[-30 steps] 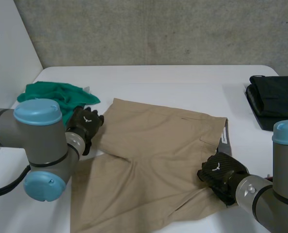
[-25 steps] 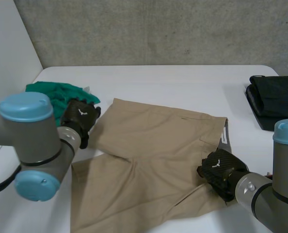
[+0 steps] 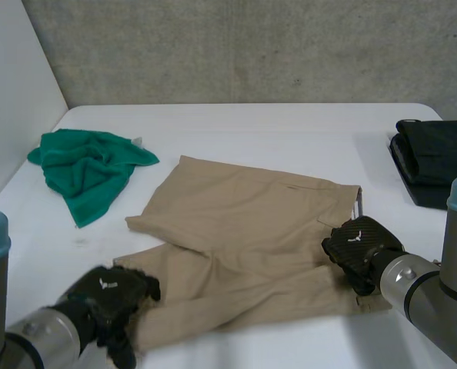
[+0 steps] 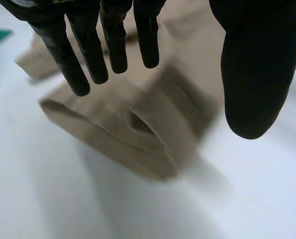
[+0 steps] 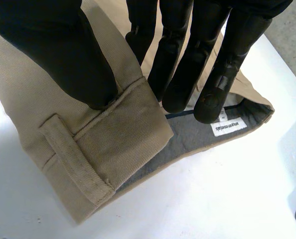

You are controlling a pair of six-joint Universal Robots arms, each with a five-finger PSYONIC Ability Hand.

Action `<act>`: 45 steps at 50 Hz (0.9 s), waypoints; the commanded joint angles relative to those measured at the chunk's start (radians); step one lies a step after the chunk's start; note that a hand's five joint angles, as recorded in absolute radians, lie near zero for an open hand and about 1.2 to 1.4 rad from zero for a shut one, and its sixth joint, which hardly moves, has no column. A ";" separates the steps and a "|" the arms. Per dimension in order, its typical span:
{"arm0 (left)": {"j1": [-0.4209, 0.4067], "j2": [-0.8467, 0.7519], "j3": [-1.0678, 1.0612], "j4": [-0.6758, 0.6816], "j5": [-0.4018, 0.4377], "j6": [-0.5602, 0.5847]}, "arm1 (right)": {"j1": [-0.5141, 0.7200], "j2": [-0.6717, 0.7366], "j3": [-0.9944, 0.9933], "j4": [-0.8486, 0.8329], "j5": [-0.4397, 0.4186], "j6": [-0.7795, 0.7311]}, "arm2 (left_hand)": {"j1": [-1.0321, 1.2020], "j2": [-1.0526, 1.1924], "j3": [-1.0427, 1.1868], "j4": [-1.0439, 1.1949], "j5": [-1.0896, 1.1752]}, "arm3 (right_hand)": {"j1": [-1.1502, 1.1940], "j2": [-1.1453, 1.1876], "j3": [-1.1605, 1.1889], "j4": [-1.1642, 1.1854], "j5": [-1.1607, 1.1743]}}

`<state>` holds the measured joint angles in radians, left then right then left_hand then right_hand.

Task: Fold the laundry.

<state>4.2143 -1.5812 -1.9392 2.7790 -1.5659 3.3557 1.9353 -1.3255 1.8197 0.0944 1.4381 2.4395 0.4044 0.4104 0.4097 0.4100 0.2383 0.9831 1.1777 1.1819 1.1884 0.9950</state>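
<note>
Khaki shorts (image 3: 244, 223) lie flat in the middle of the white table (image 3: 290, 131), waistband toward the right. My right hand (image 3: 358, 247) is at the waistband's near corner. In the right wrist view its thumb (image 5: 58, 45) presses on the outside of the waistband (image 5: 123, 144) and its fingers (image 5: 173, 59) lie on the grey lining, pinching the cloth. My left hand (image 3: 105, 296) hovers at the near left, just off the leg hem. In the left wrist view its fingers (image 4: 88, 55) hang straight above the leg opening (image 4: 138, 124), touching nothing.
A crumpled green cloth (image 3: 86, 165) lies at the far left of the table. A folded black garment (image 3: 436, 157) sits at the right edge. Bare table runs along the far side and the near edge.
My left hand has left the shorts' far left edge by the green cloth and dropped to the near left by the leg hem. The shorts' near edge now lies farther from me.
</note>
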 commanded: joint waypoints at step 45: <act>0.013 -1.019 1.037 0.864 -0.057 0.370 | 0.033 0.676 -0.854 -0.282 0.255 -0.080 | 0.808 0.802 0.803 0.802 0.799 | 0.199 0.005 0.000 -0.006 0.013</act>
<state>4.2264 -2.5109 -1.0034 3.5659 -1.6211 3.7256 1.9676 -0.7915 1.1343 -0.1979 1.6725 2.3586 1.1378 1.1955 1.1887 1.1964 0.9737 0.9831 1.1777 1.1819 1.1886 0.9951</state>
